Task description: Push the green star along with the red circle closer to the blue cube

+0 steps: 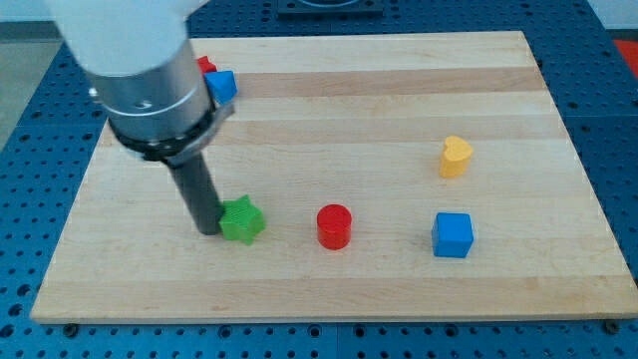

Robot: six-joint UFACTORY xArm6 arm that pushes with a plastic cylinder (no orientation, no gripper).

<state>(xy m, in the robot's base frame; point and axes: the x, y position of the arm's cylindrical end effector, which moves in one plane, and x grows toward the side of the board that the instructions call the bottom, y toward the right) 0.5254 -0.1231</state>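
Observation:
A green star (242, 220) lies on the wooden board (329, 110) left of centre, near the view's bottom. My tip (208, 231) touches the star's left side. A red circle (334, 226) stands to the star's right with a gap between them. A blue cube (453, 234) sits further right, roughly level with the circle.
A yellow heart-shaped block (456, 157) sits above the blue cube. At the view's top left a blue block (221, 86) and a red block (205, 66) lie partly hidden behind the arm. The board rests on a blue perforated table (608, 120).

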